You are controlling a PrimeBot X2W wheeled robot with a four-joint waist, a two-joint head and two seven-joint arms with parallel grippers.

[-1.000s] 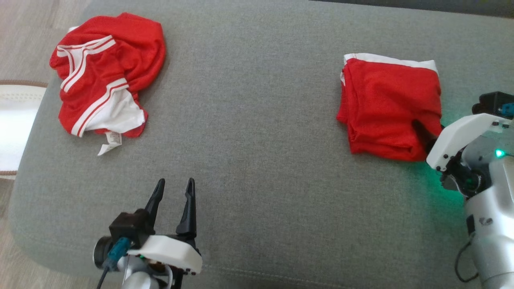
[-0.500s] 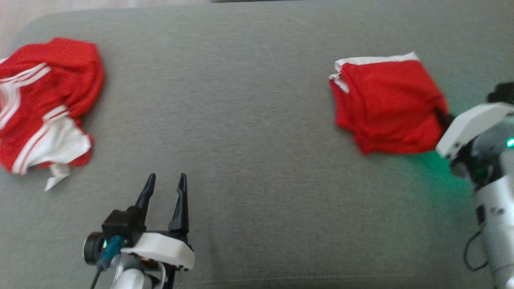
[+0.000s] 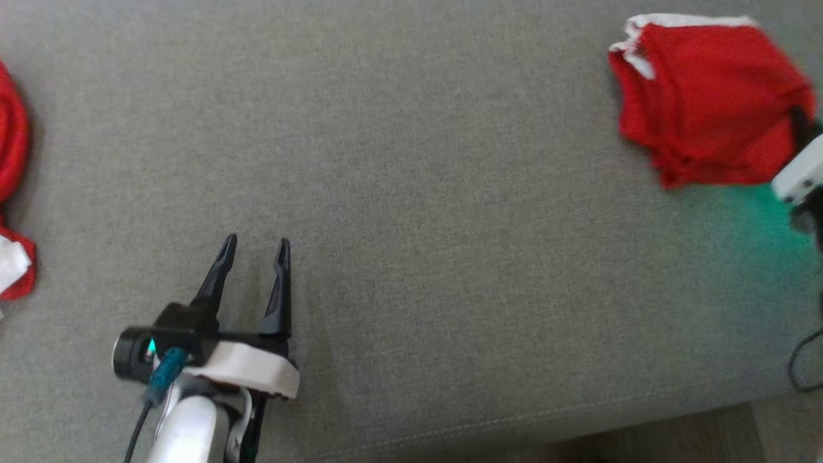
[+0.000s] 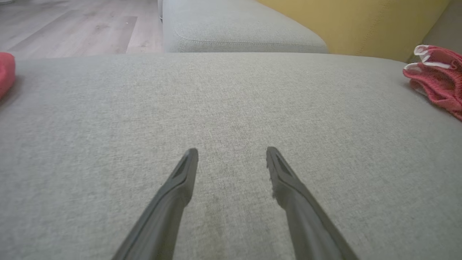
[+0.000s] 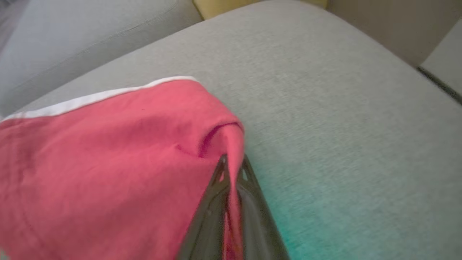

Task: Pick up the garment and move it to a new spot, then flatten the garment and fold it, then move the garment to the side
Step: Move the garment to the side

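My right pincer (image 5: 232, 162) is clamped on a pinch of cloth at the corner of the folded red garment (image 3: 707, 96). In the right wrist view the fabric runs down between the two closed fingers. The garment has a white band along its far edge and rests on the grey sofa cushion (image 3: 418, 193), at the upper right of the head view. A green glow (image 3: 739, 218) tints the cushion just below it. My left pincer (image 3: 254, 247) hovers over bare cushion at the lower left, fingers spread wide with nothing between them, well apart from the garment. A second red garment (image 3: 13, 148), with a white patch, sits at the left edge.
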